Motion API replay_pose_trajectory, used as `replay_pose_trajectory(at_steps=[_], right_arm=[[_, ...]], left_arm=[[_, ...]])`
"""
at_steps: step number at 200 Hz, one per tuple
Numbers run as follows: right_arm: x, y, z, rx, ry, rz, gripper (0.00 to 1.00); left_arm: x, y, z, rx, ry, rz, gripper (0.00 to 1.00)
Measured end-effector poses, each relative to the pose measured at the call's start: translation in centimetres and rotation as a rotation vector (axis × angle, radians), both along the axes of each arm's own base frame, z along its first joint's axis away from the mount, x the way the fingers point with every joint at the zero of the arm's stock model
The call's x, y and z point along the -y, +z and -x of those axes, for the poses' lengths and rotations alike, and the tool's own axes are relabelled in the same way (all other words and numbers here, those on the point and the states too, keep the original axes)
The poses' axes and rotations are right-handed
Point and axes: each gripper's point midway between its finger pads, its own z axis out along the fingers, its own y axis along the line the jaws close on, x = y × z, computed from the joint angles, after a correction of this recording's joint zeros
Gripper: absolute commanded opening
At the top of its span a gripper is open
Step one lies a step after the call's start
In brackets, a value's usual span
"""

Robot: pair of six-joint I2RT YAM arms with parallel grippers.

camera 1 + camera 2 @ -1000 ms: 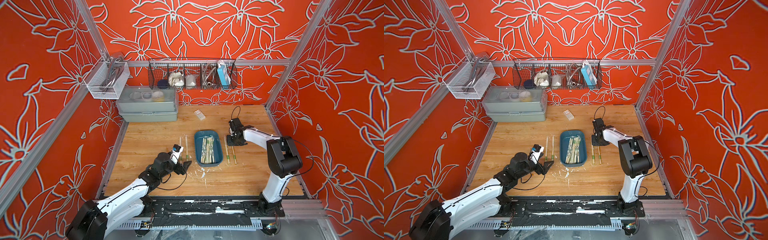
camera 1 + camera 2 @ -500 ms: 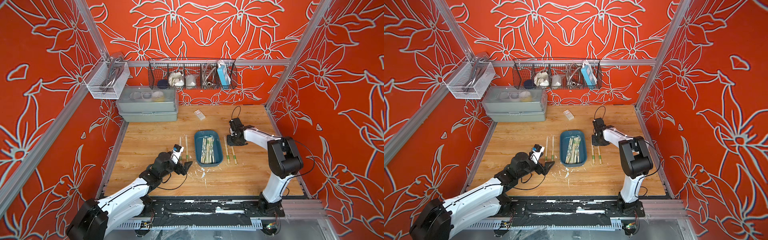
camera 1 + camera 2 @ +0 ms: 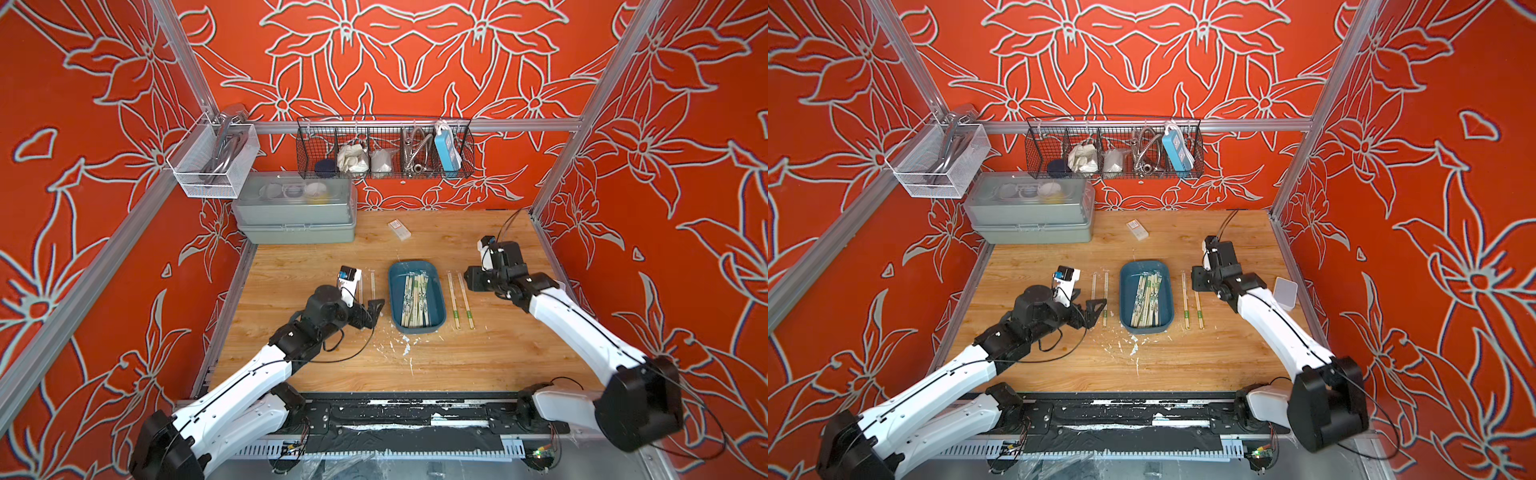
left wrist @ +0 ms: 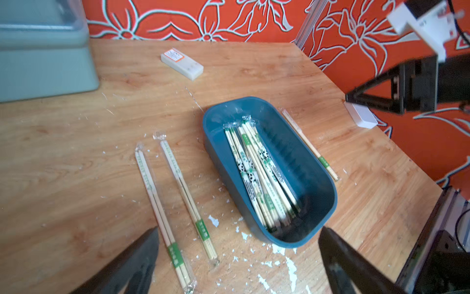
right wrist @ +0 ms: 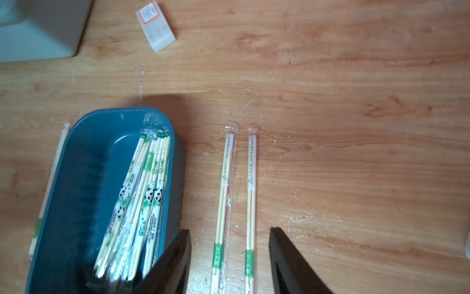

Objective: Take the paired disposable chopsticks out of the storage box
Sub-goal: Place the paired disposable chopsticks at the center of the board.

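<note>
The storage box [image 3: 434, 328] [image 3: 1126, 316], a shallow teal tray, sits mid-table with several paired disposable chopsticks [image 3: 414, 299] [image 3: 1146, 299] lying in it. Two more sleeved pairs [image 3: 372, 286] lie on the wood left of it, and two pairs [image 3: 459, 299] lie to its right. My left gripper [image 3: 374, 309] [image 4: 237, 236] hangs open and empty near the box's front left corner, over the ends of the left pairs [image 4: 162, 211]. My right gripper [image 3: 471, 282] [image 5: 230, 236] stands open, its fingers [image 5: 183, 244] on either side of the two right pairs [image 5: 250, 203], which rest on the table.
A grey lidded case [image 3: 295, 212] stands at the back left, with a small white packet [image 3: 399, 230] beside it. Wire baskets [image 3: 384, 149] [image 3: 212, 162] hang on the walls. A white block [image 3: 1285, 293] lies by the right wall. White flakes [image 3: 405, 345] litter the wood in front of the box.
My right gripper's jaws have spread apart over the two right-hand pairs. Both arms have clearly risen, and the pairs on the table lie where they were.
</note>
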Motion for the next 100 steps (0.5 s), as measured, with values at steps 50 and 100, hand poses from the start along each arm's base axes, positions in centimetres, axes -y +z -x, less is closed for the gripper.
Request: replay_pose_trajectory(at_steps=[50, 100], right_arm=[[-1.2, -2.7, 3.7, 0.122, 0.084, -0.069, 0.6], [-2.8, -4.4, 4.9, 0.231, 0.155, -0.103, 0.6]], left_arm=[[4.2, 0.7, -2.6, -0.166, 0.003, -0.095, 0.73], [9.0, -2.6, -4.5, -0.336, -0.026, -0.239, 0.52]])
